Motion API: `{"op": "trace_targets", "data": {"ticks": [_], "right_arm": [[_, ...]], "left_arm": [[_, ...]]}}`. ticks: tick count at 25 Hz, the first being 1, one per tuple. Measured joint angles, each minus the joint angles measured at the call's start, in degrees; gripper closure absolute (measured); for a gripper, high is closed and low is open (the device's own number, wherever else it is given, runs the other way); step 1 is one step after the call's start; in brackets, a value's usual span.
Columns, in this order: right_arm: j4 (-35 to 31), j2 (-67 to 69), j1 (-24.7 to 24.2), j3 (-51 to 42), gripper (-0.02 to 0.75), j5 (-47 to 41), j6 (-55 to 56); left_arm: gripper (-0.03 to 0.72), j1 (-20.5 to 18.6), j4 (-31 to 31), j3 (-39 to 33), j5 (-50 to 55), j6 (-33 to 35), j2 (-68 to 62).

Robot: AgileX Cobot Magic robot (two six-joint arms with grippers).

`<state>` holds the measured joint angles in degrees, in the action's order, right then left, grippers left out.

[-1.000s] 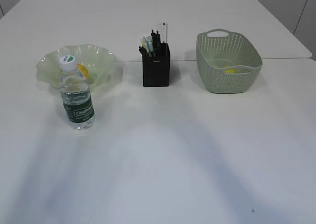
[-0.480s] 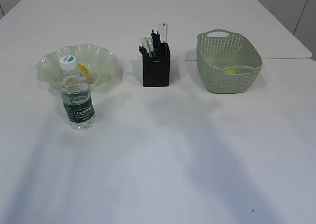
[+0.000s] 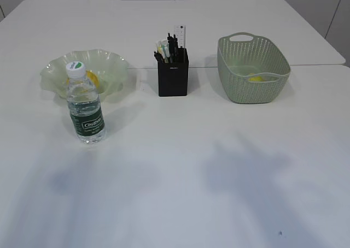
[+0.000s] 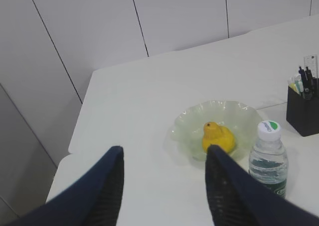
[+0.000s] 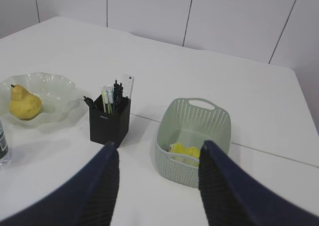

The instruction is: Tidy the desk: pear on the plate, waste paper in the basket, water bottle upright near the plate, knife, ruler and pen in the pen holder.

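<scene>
Yellow pear rests in the ruffled green glass plate; clear bottle stands beside. Arm shadows are withdrawing: treat tidying as complete. Both jaws stand half-open, empty.

Only the soft shadows on the counter differ: the long streaks seen earlier now gather into two separate darker patches nearer the front edge.

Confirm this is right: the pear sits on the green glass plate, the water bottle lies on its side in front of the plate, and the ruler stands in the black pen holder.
One detail is wrong: the water bottle stands upright, cap up, as the exterior view shows. The pear does sit on the plate, and the ruler does stand in the pen holder.
</scene>
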<state>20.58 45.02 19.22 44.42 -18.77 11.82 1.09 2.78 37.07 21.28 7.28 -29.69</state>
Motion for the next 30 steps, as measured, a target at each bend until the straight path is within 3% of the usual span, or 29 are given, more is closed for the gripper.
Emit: {"op": "trace_targets", "data": {"ticks": [11,24,30], "right_arm": [[-1.2,-15.3,0.0,-3.0,0.351,-14.2,0.5],[-9.1,-35.2,0.0,-6.4,0.351,-33.6,-5.2],[-14.3,-42.8,0.0,-6.4,0.351,-41.8,-8.3]], "left_arm": [[0.354,0.0,-3.4,0.0,16.0,0.0,14.1],[0.357,0.0,-5.5,0.3,33.9,0.0,28.7],[0.357,0.0,-7.7,0.6,38.8,0.0,29.3]]}}
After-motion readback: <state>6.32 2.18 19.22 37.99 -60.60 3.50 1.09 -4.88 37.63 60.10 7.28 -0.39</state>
